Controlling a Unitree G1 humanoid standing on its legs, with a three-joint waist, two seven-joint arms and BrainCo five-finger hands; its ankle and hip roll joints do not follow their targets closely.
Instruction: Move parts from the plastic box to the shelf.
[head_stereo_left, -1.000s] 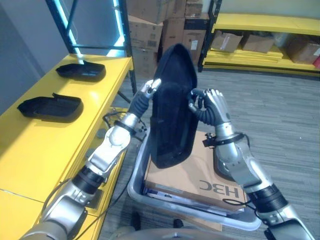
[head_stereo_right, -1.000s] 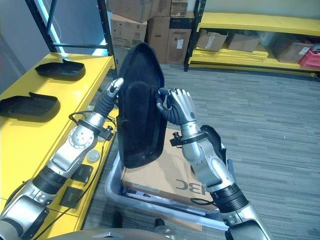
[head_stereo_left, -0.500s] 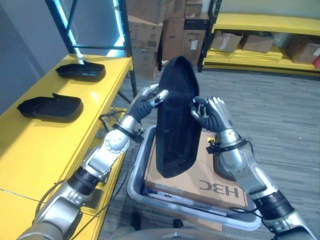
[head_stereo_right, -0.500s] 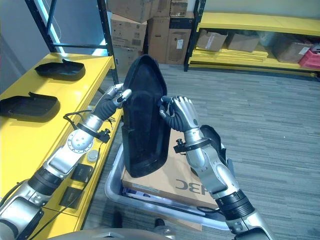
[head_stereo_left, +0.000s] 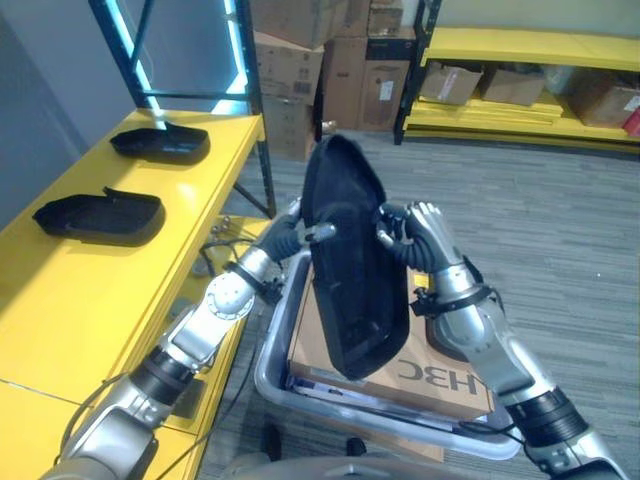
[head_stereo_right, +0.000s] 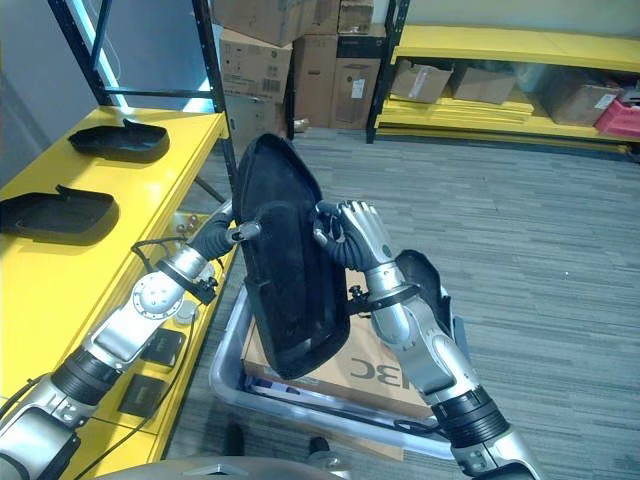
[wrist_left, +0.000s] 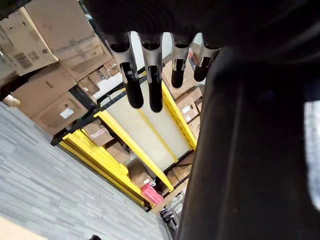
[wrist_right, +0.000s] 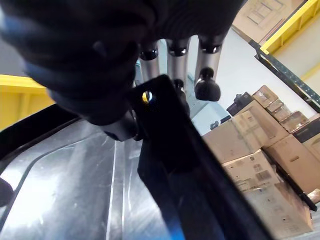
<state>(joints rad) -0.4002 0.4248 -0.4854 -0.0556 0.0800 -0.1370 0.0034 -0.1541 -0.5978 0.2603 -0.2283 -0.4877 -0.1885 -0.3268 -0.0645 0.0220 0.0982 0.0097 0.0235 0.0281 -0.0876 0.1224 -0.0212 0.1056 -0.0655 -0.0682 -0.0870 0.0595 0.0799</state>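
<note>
Part (head_stereo_left: 347, 270) upright between both hands' fingers (head_stereo_left: 322, 232), over box (head_stereo_left: 272, 372).

four black parts (head_stereo_left: 345, 265) (head_stereo_left: 160, 143) (head_stereo_left: 98, 216), one plastic box (head_stereo_left: 275, 375)

Large dark letters stand upside down on the cardboard sheet (head_stereo_left: 425, 372) in the plastic box (head_stereo_left: 262, 375); the stacked cartons' (head_stereo_left: 290, 60) labels are too small to read.

Both hands raised: left hand (head_stereo_left: 300, 228) flat, right hand (head_stereo_left: 415, 232) curled.
</note>
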